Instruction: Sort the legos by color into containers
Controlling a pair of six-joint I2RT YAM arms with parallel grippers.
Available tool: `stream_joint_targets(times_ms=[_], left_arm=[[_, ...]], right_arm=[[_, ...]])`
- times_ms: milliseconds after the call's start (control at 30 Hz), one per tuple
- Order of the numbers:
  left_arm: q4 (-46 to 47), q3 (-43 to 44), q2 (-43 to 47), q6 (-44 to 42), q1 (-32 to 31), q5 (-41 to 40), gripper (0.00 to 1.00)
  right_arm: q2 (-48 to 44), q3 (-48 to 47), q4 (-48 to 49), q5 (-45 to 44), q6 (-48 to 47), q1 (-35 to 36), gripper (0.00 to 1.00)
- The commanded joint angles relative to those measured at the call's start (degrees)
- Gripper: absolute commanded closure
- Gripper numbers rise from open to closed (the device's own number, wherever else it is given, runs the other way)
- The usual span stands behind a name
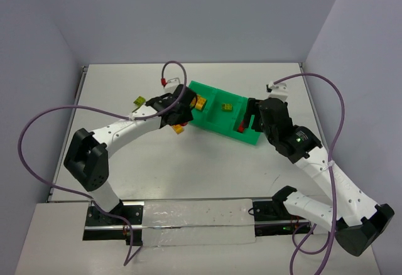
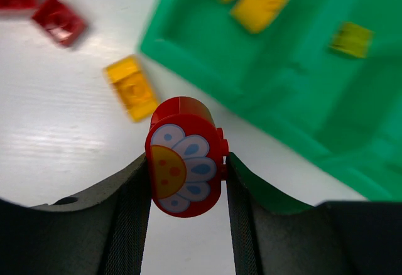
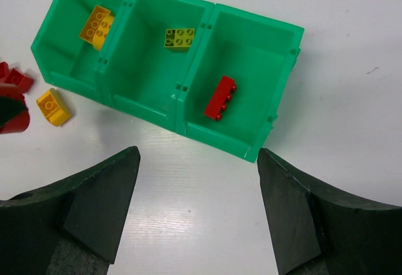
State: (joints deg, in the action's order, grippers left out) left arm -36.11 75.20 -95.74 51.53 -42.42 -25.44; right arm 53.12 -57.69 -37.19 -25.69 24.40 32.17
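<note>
My left gripper (image 1: pixel 176 113) (image 2: pixel 187 184) is shut on a red rounded lego (image 2: pixel 186 156) with a flower print, held above the table just left of the green tray (image 1: pixel 213 118) (image 2: pixel 282 93) (image 3: pixel 251 55). The tray's left compartment holds yellow legos (image 3: pixel 95 24), the middle an olive-green lego (image 3: pixel 178 37), the right a red lego (image 3: pixel 220 97). My right gripper (image 1: pixel 251 123) (image 3: pixel 198 181) is open and empty, over the table by the tray's right compartment.
A yellow lego (image 2: pixel 132 88) (image 3: pixel 53 107) (image 1: pixel 179 129) and two red legos (image 2: pixel 59 21) lie on the table left of the tray. An olive-green lego (image 1: pixel 139 101) lies farther left. Purple cables arch over both arms.
</note>
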Motion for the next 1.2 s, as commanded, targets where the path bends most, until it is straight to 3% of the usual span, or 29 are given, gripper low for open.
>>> stream_joint_targets(times_ms=[0,333,733,833,867,900,933,967,1033,1167], left_arm=[[0.3,11.9,-4.3,-7.0,-5.1,3.9,0.92],[6.6,31.1,-17.5,-10.2,-9.5,22.3,0.92],[7.5,49.5,-33.8,-10.0,-10.3,26.4,0.89],[8.2,53.1,-37.1,-9.8,-10.4,27.1,0.76],[8.4,53.8,-37.7,-9.8,-10.3,27.3,0.67],[8.5,55.2,-38.7,-9.6,-10.3,27.8,0.45],[8.6,55.9,-39.2,-9.7,-10.3,28.4,0.32],[8.6,56.0,-39.2,-9.7,-10.3,28.6,0.29],[8.5,56.2,-38.6,-10.2,-10.4,28.8,0.11],[6.7,55.6,-35.5,-12.2,-10.3,25.9,0.07]], right_arm=[[-3.9,0.6,0.5,-3.2,0.7,-1.5,0.17],[-11.8,-0.3,-1.2,-6.1,1.8,-3.7,0.18],[-13.2,-0.3,-2.7,-5.3,2.7,-3.7,0.18],[-13.7,-0.7,-3.4,-5.8,2.5,-3.7,0.18],[-13.9,-0.8,-3.6,-5.9,2.5,-3.7,0.18],[-14.1,-1.0,-4.1,-6.2,2.5,-3.7,0.18],[-14.1,-1.2,-4.3,-6.3,2.5,-3.7,0.18],[-14.2,-1.3,-4.6,-6.5,2.5,-3.7,0.18],[-14.4,-1.6,-5.1,-6.9,2.4,-3.6,0.18],[-14.2,-1.6,-5.2,-7.0,2.5,-3.7,0.18]])
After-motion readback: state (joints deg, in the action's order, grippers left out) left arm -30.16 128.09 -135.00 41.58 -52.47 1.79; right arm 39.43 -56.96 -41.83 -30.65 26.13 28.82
